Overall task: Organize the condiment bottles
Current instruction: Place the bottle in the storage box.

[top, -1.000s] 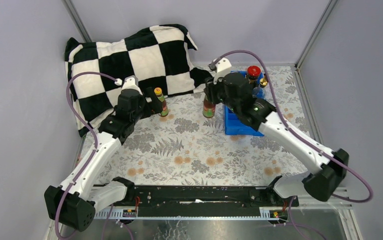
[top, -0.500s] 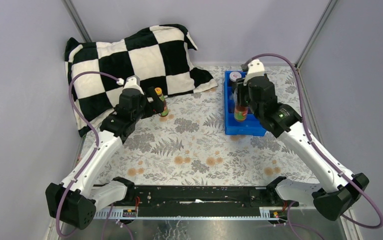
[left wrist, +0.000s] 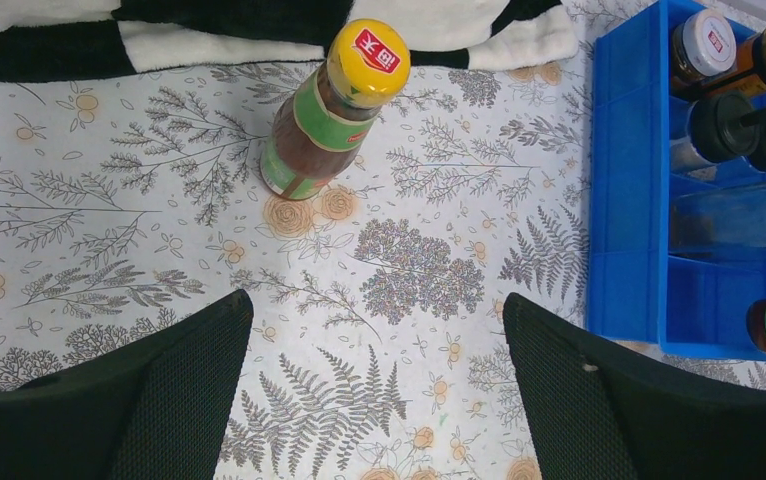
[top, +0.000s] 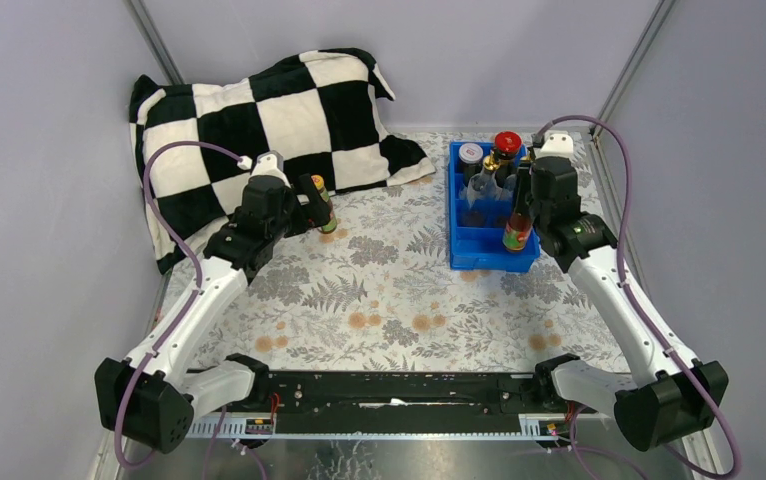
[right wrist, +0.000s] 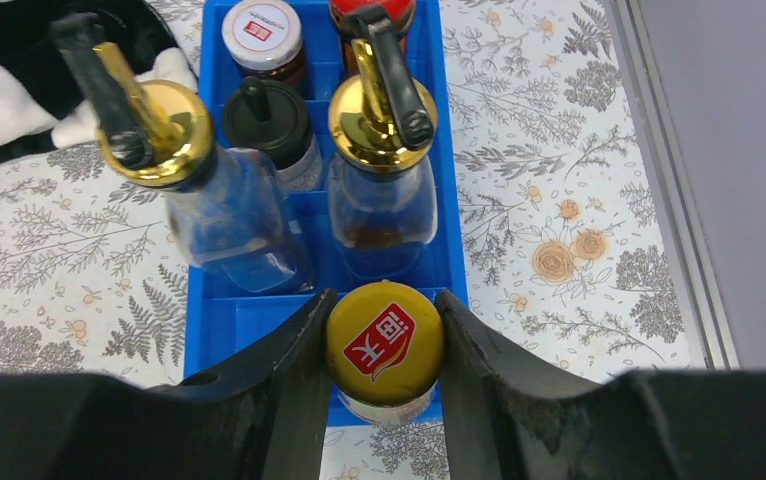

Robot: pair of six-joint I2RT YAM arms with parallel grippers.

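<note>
My right gripper (right wrist: 384,302) is shut on the yellow cap of a dark sauce bottle (right wrist: 384,345), holding it upright at the near right corner of the blue tray (right wrist: 214,320). In the top view that bottle (top: 517,234) hangs under the right gripper (top: 521,212). Behind it the tray holds two gold-spouted bottles (right wrist: 154,140) (right wrist: 379,125), two black-capped shakers (right wrist: 264,115), a white-lidded jar (right wrist: 262,35) and a red-lidded jar (top: 507,142). A second sauce bottle (left wrist: 324,110) stands on the cloth ahead of my open left gripper (left wrist: 376,305), apart from both fingers.
A black-and-white checkered pillow (top: 259,110) lies at the back left, just behind the standing bottle (top: 324,212). The tray (top: 474,255) sits at the back right near the metal frame edge (top: 609,190). Floral cloth covers the table.
The right arm has carried its sauce bottle rightward, from the cloth left of the tray across to the tray's near right corner. The left arm has barely moved.
</note>
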